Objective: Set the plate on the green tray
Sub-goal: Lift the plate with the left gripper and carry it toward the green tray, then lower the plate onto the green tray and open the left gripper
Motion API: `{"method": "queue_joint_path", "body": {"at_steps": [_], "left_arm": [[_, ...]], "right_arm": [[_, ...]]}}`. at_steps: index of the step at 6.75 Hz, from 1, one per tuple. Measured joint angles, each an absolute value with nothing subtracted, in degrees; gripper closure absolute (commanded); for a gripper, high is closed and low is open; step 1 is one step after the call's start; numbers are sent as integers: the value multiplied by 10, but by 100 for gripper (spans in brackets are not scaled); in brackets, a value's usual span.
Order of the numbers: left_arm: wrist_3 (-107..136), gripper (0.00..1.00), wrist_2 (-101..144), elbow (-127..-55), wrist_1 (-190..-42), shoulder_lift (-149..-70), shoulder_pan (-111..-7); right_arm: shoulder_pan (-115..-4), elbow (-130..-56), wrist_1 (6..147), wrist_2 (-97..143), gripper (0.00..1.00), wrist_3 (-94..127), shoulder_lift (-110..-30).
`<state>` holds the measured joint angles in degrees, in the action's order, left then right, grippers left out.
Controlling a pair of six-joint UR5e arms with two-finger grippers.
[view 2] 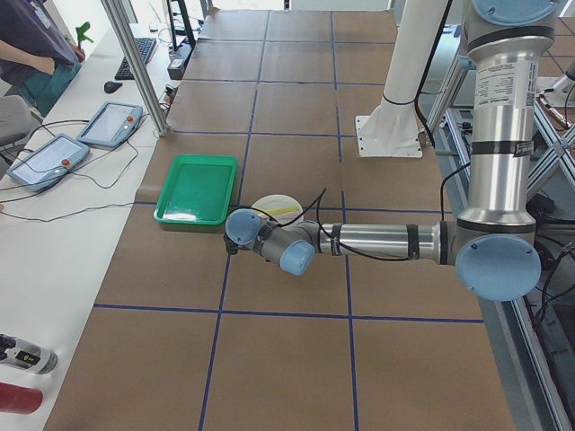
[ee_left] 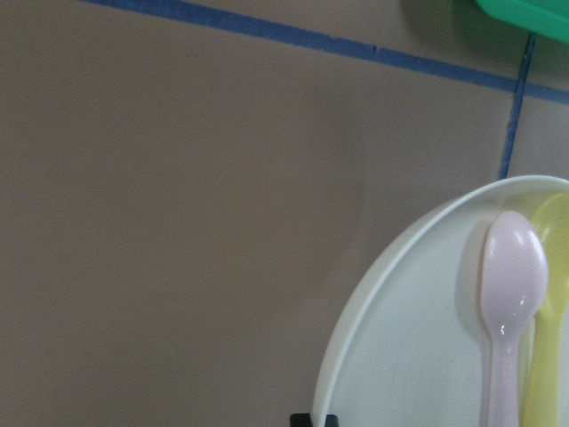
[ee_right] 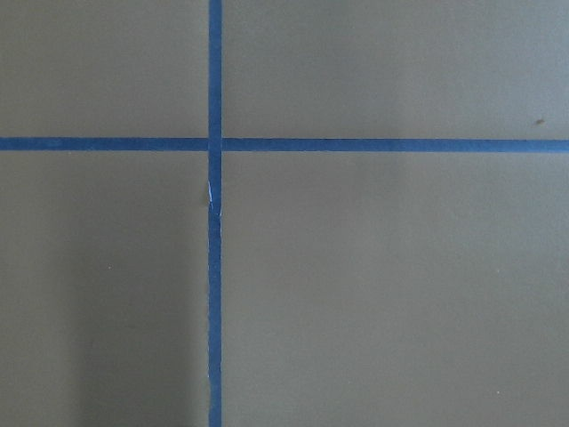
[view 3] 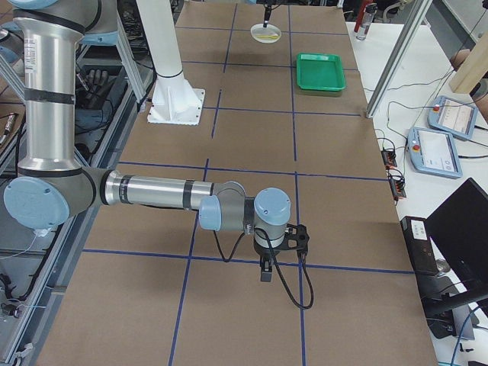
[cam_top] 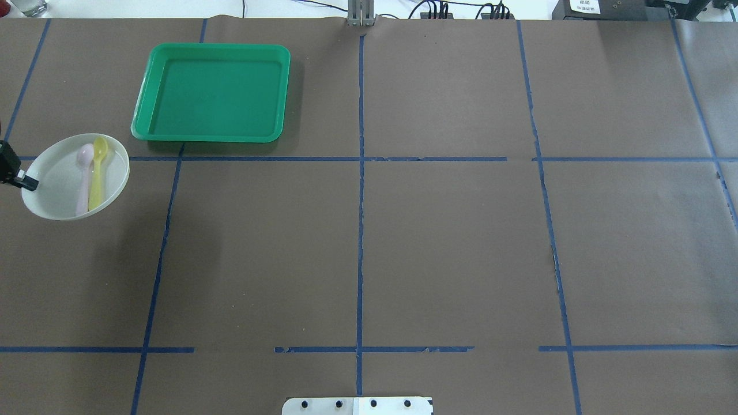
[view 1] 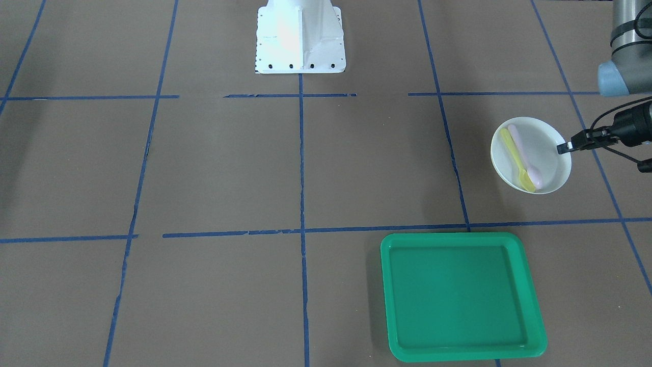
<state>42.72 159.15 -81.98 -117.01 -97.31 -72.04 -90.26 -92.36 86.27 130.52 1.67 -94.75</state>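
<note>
A white plate (view 1: 547, 153) holds a pink spoon (view 1: 524, 155) and a yellow spoon (view 1: 515, 160). My left gripper (view 1: 563, 148) is shut on the plate's rim, on the side away from the green tray (view 1: 461, 295). In the overhead view the plate (cam_top: 55, 184) is at the far left, with the tray (cam_top: 213, 92) empty, beyond it and to the right. The left wrist view shows the plate (ee_left: 418, 356) and a corner of the tray (ee_left: 524, 13). My right gripper (view 3: 264, 274) hangs over bare table far from both; I cannot tell whether it is open or shut.
The white robot base (view 1: 300, 35) stands at the middle of the robot's side. Blue tape lines cross the brown table cover. Beyond the tray's edge of the table are a metal post (view 2: 135, 63) and tablets (view 2: 108, 123).
</note>
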Motion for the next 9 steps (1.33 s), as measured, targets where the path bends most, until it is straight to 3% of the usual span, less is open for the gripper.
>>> {"method": "queue_joint_path", "body": {"at_steps": [4,9], "left_arm": [[559,100,1571,-682,-1192,-1151,-712],[853,100,1368,-560,-1430,-1238,-615]], "right_arm": [[-903,-924,863,1305,0,17,-948],[-903,-924,863,1305,0,17,-948]]}}
